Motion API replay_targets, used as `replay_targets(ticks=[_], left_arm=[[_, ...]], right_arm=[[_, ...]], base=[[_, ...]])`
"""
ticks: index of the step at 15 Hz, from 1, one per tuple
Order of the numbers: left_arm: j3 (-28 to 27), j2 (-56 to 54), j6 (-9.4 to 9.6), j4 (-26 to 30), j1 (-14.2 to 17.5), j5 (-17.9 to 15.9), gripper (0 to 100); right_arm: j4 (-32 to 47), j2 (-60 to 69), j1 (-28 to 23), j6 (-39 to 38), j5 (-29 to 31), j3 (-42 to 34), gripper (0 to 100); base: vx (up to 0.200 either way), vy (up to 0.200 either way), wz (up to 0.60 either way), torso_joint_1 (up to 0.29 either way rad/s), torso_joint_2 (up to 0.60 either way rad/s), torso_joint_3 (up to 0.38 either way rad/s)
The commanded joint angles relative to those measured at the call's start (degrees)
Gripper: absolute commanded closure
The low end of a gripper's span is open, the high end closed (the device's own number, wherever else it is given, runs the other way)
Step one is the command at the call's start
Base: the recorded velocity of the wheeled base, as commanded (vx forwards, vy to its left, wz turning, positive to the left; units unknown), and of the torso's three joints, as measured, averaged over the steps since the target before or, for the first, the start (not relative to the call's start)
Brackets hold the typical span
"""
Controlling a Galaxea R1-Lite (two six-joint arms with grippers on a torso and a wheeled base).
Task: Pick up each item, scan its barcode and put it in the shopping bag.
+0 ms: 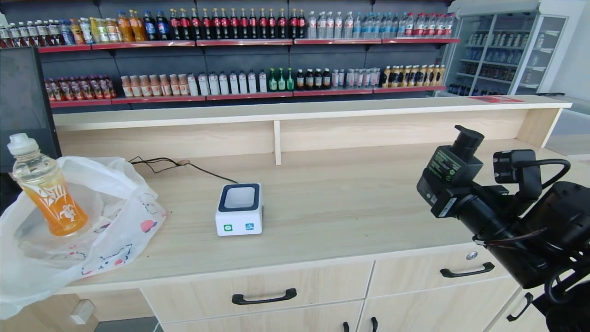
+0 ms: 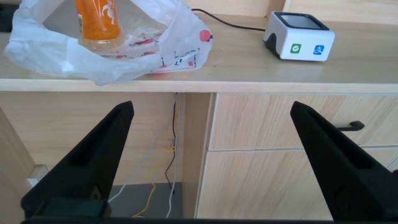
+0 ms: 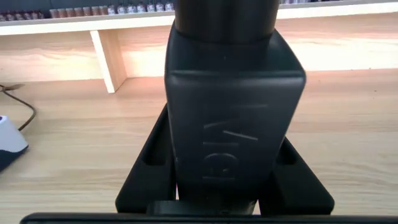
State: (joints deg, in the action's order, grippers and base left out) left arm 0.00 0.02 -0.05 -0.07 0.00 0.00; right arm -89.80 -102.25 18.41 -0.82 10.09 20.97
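Right wrist view: right hand (image 3: 224,177) clamping a dark grey squarish bottle (image 3: 233,99).
It is hanging over the pale wooden counter (image 1: 350,203), well apart from the white plastic shopping bag (image 1: 124,221); left hand (image 2: 211,112) is gaping empty.

A shop, at its checkout: red-edged shelves (image 1: 244,42) lined with rows of drink bottles (image 1: 230,23), a glass-door fridge (image 1: 504,50) of more drinks, and a wooden desk (image 1: 350,203) bearing a payment scanner (image 1: 239,210) and a plastic bag (image 1: 124,216).

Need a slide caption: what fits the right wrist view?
Right gripper clamped on a dark bottle, wooden counter beyond.
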Motion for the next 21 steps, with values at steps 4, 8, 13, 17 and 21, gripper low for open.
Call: replay_targets(ticks=[4, 8, 13, 17, 21], left_arm=[[0.0, 0.0, -0.30, 0.0, 0.0, 0.0, 0], [0.0, 0.0, -0.30, 0.0, 0.0, 0.0, 0], [0.0, 0.0, -0.30, 0.0, 0.0, 0.0, 0], [0.0, 0.0, -0.30, 0.0, 0.0, 0.0, 0], [0.0, 0.0, -0.39, 0.0, 0.0, 0.0, 0]], right_arm=[[-0.2, -1.9, 2.1, -0.5, 0.0, 2.2, 100], [-0.2, -2.0, 3.5, -0.5, 0.0, 2.3, 100], [-0.2, -2.1, 3.8, -0.7, 0.0, 2.5, 100], [-0.2, -2.1, 3.9, -0.8, 0.0, 2.6, 100], [-0.2, -2.0, 3.9, -0.9, 0.0, 2.6, 100]], base=[[0.000, 0.200, 0.00, 0.002, 0.00, 0.001], [0.000, 0.200, 0.00, 0.005, 0.00, 0.002], [0.000, 0.200, 0.00, 0.002, 0.01, 0.000], [0.000, 0.200, 0.00, 0.004, 0.00, -0.001], [0.000, 0.200, 0.00, 0.002, 0.00, 0.002]])
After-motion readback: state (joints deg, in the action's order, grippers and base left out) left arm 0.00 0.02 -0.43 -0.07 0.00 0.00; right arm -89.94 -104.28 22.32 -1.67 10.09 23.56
